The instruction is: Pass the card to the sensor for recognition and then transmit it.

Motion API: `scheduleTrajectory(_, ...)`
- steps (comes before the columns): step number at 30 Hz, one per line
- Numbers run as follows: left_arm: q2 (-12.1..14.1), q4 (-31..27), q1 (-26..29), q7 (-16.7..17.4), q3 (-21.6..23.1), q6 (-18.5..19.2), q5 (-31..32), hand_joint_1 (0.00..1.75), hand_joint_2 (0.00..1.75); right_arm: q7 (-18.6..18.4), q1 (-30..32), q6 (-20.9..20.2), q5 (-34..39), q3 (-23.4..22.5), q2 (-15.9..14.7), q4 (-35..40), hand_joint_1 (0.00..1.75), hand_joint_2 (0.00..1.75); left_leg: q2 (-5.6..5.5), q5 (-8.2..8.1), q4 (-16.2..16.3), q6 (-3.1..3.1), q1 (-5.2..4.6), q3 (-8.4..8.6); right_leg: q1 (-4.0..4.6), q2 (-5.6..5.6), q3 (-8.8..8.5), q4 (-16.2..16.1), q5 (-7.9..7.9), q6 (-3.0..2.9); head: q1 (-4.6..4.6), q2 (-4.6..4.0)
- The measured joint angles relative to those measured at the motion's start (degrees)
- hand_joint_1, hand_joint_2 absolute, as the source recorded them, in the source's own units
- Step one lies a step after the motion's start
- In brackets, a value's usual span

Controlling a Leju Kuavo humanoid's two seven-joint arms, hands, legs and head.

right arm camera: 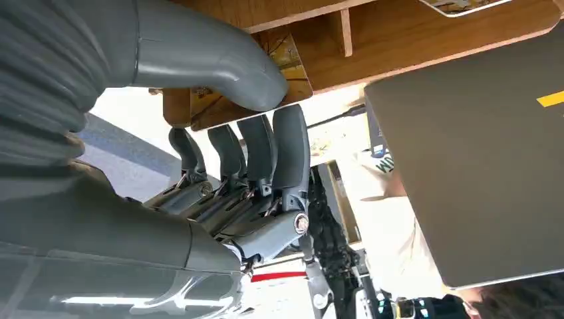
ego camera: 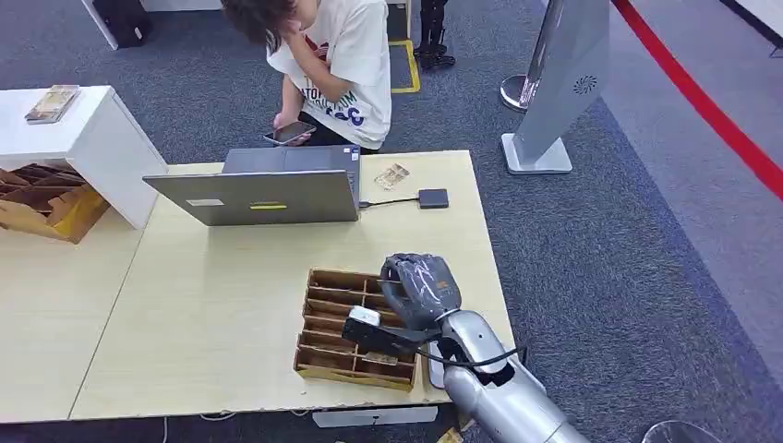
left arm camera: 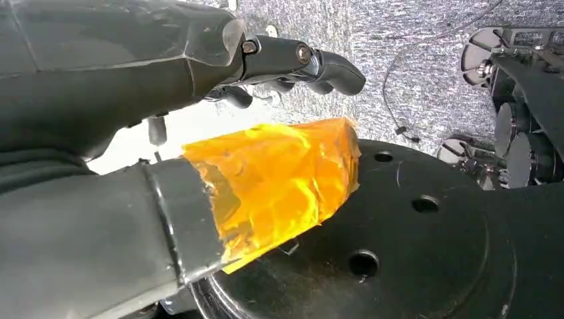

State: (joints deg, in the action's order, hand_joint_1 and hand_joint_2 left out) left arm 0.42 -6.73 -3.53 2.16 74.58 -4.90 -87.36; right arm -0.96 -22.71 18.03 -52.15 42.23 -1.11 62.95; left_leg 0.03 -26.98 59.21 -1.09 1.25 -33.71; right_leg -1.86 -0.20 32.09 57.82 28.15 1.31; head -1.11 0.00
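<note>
A wooden card tray (ego camera: 346,330) with several slots sits near the table's front edge. My right hand (ego camera: 420,288) hovers over its right end, fingers (right arm camera: 269,149) curled and thumb (right arm camera: 219,63) apart from them. The thumb lies across a tray slot (right arm camera: 346,40) holding a yellowish card (right arm camera: 292,56); I cannot tell if it touches the card. The small dark sensor (ego camera: 432,197) lies at the far side, cabled to the laptop (ego camera: 268,189), with a loose card (ego camera: 391,175) beside it. My left hand (left arm camera: 219,133), thumb wrapped in orange tape, hangs empty.
A person (ego camera: 337,65) crouches behind the table holding a phone (ego camera: 291,132). A white cabinet (ego camera: 88,138) and a cardboard box (ego camera: 42,203) stand at the left. A grey kiosk (ego camera: 563,88) stands on the carpet to the right.
</note>
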Motion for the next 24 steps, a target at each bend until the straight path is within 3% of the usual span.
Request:
scheduleTrajectory(20, 0.0, 0.0, 0.0, 0.0, 0.0, 0.0, 0.0, 0.00, 0.00, 0.0, 0.0, 0.0, 0.0, 0.0, 0.0, 0.0, 1.34, 1.75, 0.00, 0.00, 0.0, 0.00, 0.00, 0.02, 0.00, 0.00, -0.03, 0.0, 0.00, 0.00, 0.00, 0.00)
scheduleTrajectory(21, 0.0, 0.0, 0.0, 0.0, 0.0, 0.0, 0.0, 0.00, 0.00, 0.0, 0.0, 0.0, 0.0, 0.0, 0.0, 0.0, 1.75, 1.75, 0.00, 0.00, 0.0, 0.00, 0.00, 0.02, 0.00, 0.00, -0.02, 0.0, 0.00, 0.00, 0.00, 0.00)
scheduleTrajectory(23, 0.0, 0.0, 0.0, 0.0, 0.0, -0.1, 0.0, 0.00, 0.00, 1.4, 0.0, 0.9, 1.4, -0.1, 0.0, 0.0, 1.75, 1.75, 0.00, 0.00, 0.0, 0.00, 0.00, 0.04, 0.00, 0.00, -0.03, 0.0, 0.00, 0.00, 0.00, 0.00)
scheduleTrajectory(24, 0.0, 0.0, 0.0, 0.0, -0.1, -0.3, 0.0, 0.00, 0.00, 4.8, 0.5, 2.2, 5.1, -0.7, 0.0, 0.6, 1.75, 1.75, -0.02, 0.01, 0.0, 0.00, 0.00, 0.05, 0.00, -0.03, -0.04, 0.0, 0.00, 0.00, 0.00, 0.00)
